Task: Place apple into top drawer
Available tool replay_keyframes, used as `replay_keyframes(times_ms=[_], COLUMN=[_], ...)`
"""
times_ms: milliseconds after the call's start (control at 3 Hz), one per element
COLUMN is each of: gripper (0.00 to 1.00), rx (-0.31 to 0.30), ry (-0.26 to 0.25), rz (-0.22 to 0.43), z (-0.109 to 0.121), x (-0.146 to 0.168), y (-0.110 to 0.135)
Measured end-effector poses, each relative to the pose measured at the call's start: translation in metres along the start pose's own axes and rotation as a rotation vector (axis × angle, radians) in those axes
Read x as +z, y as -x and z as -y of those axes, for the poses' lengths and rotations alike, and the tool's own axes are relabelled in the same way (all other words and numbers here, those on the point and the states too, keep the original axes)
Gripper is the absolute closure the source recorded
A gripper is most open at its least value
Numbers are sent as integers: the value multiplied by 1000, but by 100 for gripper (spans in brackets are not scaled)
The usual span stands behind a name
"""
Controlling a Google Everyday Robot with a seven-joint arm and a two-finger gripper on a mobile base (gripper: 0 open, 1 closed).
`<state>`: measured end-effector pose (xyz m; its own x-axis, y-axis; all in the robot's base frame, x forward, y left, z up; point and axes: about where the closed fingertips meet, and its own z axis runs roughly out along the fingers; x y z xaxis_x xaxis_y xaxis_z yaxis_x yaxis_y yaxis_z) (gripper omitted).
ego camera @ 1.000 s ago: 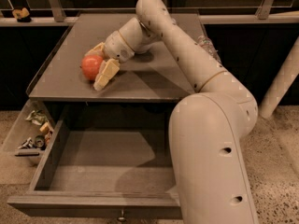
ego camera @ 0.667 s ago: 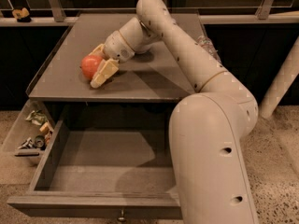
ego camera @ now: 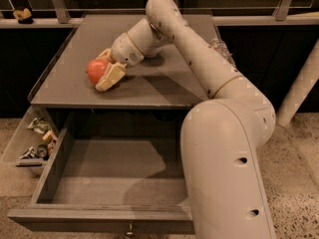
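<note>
Apple (ego camera: 94, 69) is on the cabinet top (ego camera: 149, 91), clenched in the gripper (ego camera: 103, 69). Lift it clear of the front edge before you lower it into the open drawer (ego camera: 114, 178) below the gripper. Keep out of the cluttered side bin (ego camera: 35, 141) down-left of the gripper; cabinet top is flat grey, floor speckled, white pole (ego camera: 301, 88) far right.

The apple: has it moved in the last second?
No. The apple sits equally far from the front edge of the cabinet top, the claw around it.
</note>
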<state>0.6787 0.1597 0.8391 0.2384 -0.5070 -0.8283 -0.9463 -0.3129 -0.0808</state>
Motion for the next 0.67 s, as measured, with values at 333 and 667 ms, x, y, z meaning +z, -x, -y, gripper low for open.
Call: replay_keyframes(times_ms=[333,667], gripper=[100,100], rx=[0,0], ry=[0,2], rz=[0,0], z=[0,0], x=[0,1], y=[0,0])
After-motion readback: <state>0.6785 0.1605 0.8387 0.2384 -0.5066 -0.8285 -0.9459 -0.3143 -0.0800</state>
